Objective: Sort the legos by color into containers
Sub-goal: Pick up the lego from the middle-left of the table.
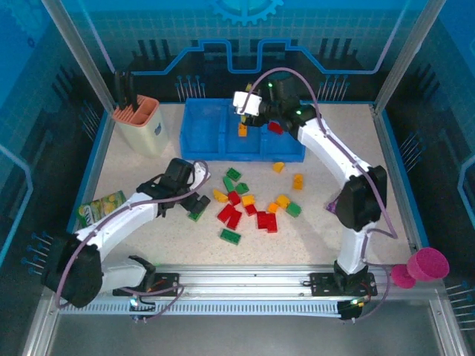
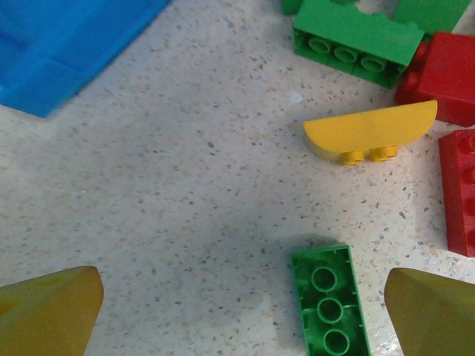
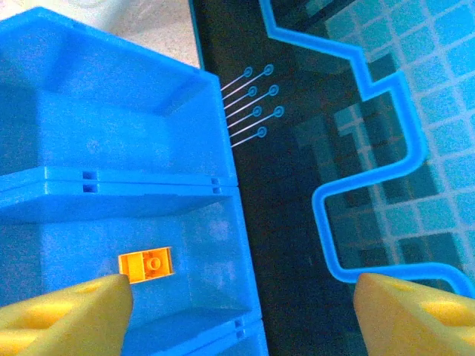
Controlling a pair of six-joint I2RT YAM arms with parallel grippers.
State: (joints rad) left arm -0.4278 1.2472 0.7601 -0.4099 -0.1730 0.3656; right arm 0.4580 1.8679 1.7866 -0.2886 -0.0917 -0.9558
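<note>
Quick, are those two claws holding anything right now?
Left gripper: jaws open, empty; a green brick lies below.
Right gripper: jaws open, empty; an orange brick lies in the blue tray below.

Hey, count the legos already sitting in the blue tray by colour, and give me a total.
Orange-yellow lego: 1, middle compartment
Red lego: 1, right compartment
Green: 0
Total visible in the blue tray: 2
</note>
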